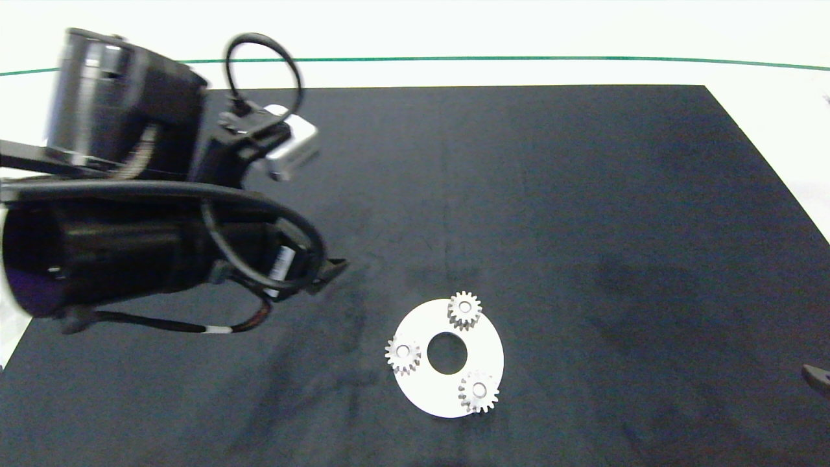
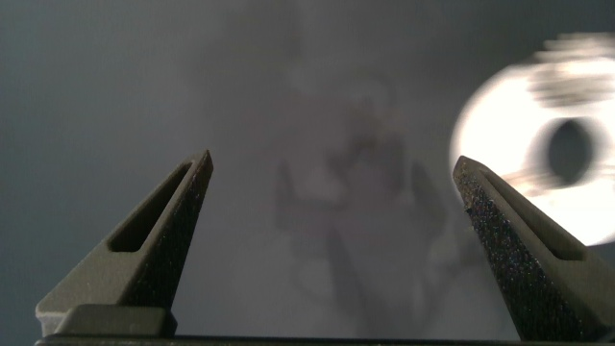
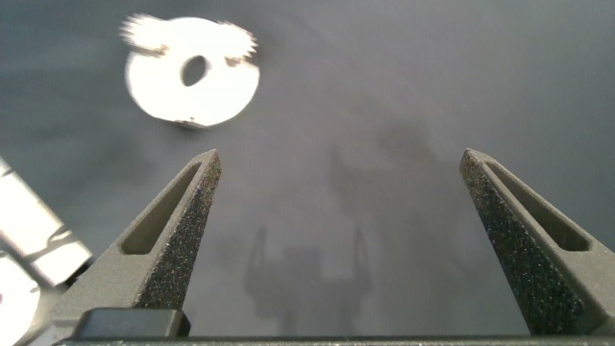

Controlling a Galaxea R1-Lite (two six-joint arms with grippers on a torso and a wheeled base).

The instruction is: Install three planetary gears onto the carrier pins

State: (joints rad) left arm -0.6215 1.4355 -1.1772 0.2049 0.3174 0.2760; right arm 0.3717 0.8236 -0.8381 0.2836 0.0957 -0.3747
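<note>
A flat white disc [image 1: 428, 392] with a large centre hole lies on the black mat, front of centre. Three planetary gears sit on it, spaced around the hole: one at the far side [image 1: 464, 310], one at the left [image 1: 403, 353], one at the near right [image 1: 479, 391]. The carrier pins are covered by the gears. My left gripper [image 2: 332, 159] is open and empty, held above the mat left of the disc [image 2: 500, 125]. My right gripper [image 3: 341, 154] is open and empty too, well off to the right of the disc [image 3: 226, 91].
The black mat [image 1: 583, 194] covers most of the white table, with a green line [image 1: 519, 59] beyond its far edge. The left arm [image 1: 130, 246] with its cables looms over the mat's left part. A dark tip of the right arm [image 1: 817, 377] shows at the right edge.
</note>
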